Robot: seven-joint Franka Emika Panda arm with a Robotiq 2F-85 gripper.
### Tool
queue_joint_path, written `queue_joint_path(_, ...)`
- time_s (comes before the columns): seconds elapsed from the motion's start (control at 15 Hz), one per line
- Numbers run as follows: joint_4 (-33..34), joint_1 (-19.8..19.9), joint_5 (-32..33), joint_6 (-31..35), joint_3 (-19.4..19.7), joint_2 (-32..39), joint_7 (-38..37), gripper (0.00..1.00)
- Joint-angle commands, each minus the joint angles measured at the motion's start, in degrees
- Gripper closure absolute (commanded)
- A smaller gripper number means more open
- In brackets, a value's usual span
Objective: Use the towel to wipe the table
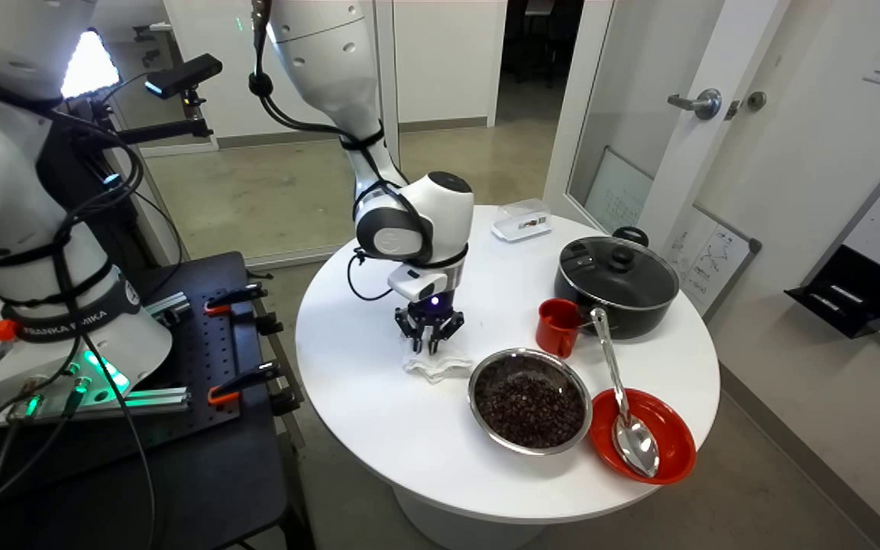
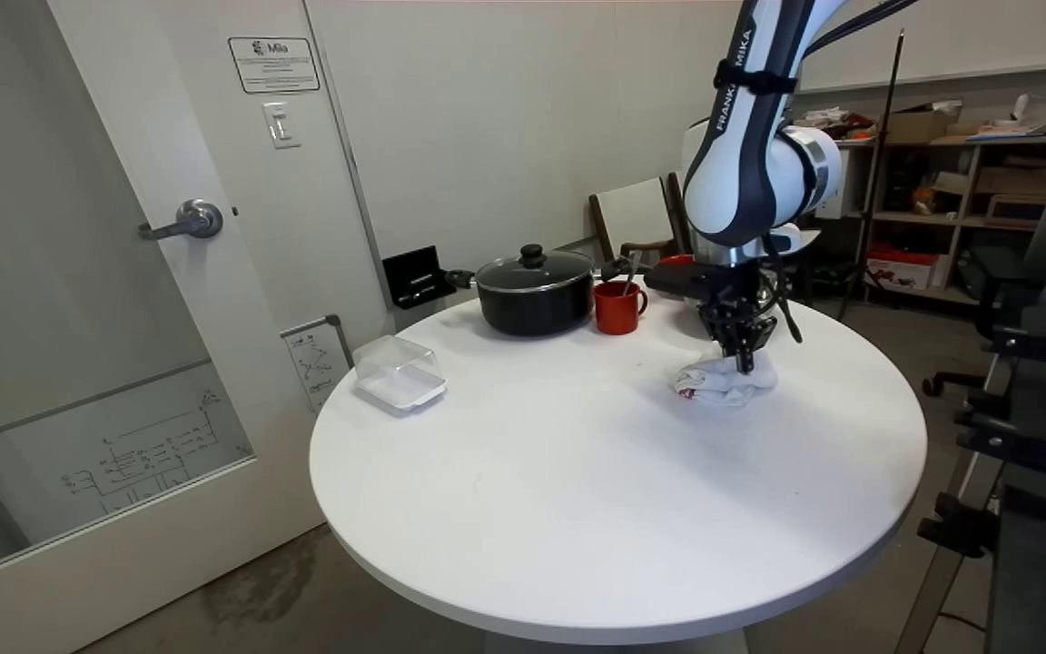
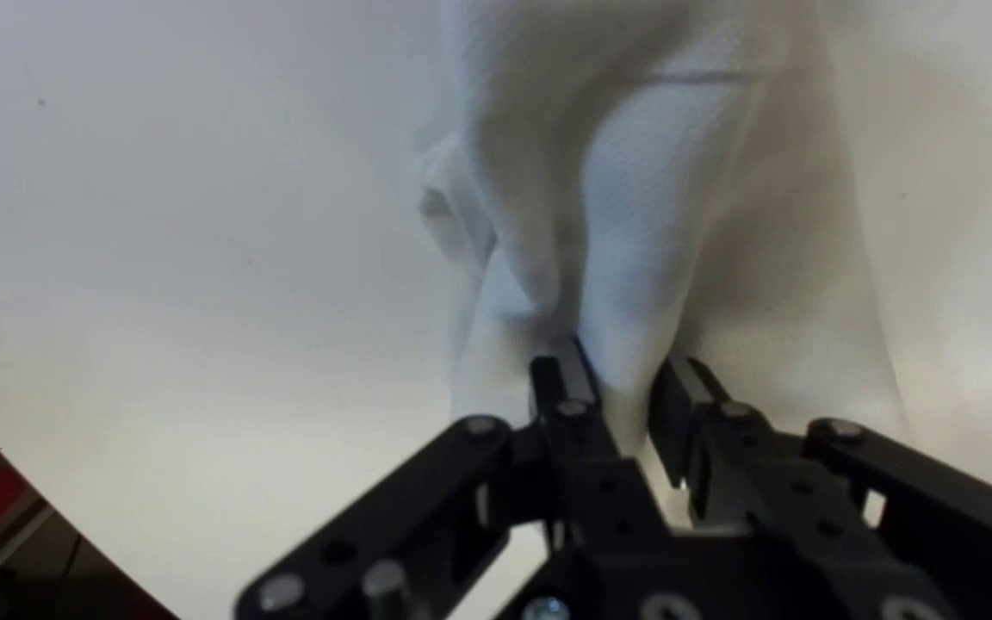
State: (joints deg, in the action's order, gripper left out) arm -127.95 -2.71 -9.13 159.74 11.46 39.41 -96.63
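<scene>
The towel is white and crumpled. It lies on the white round table [image 1: 379, 443] in both exterior views [image 1: 440, 370] [image 2: 712, 385], with a small red mark on one edge. In the wrist view the towel [image 3: 642, 198] stretches up the middle in folds, and one fold runs between the fingers. My gripper [image 3: 621, 370] is closing on that fold, fingers close together with the cloth between them but not yet pinched. In both exterior views the gripper [image 1: 425, 349] [image 2: 745, 365] points down with its fingertips at the towel, low over the table [image 2: 577, 509].
A steel bowl [image 1: 478, 418] of dark beans stands close beside the towel. Near it are a red plate [image 1: 681, 439] with a large spoon [image 1: 633, 443], a red mug [image 1: 557, 327], a lidded black pot [image 1: 616, 286] and a clear plastic box [image 2: 400, 377].
</scene>
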Motion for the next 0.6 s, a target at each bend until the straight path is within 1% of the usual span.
queue_joint_path(0.0, 1.5, -1.0, 0.5, 0.2, 0.9, 2.4, 1.7, 1.0)
queue_joint_path(0.13, 2.1, -0.9, 0.7, -0.1, 0.8, 3.4, 2.3, 0.97)
queue_joint_path(0.2, 2.3, -1.0, 0.6, 0.0, 0.9, 3.7, 2.5, 0.99)
queue_joint_path(0.33, 2.7, -1.8, 0.8, 1.1, 1.6, 4.6, 2.1, 0.97)
queue_joint_path(0.4, 2.7, -0.4, 0.0, -0.7, -0.1, 4.0, 3.6, 0.97)
queue_joint_path(0.47, 2.4, -0.6, 0.1, -0.7, -0.6, 3.7, 4.2, 0.97)
queue_joint_path(0.53, 1.3, -2.0, 0.8, 0.5, -0.6, 3.1, 4.8, 0.97)
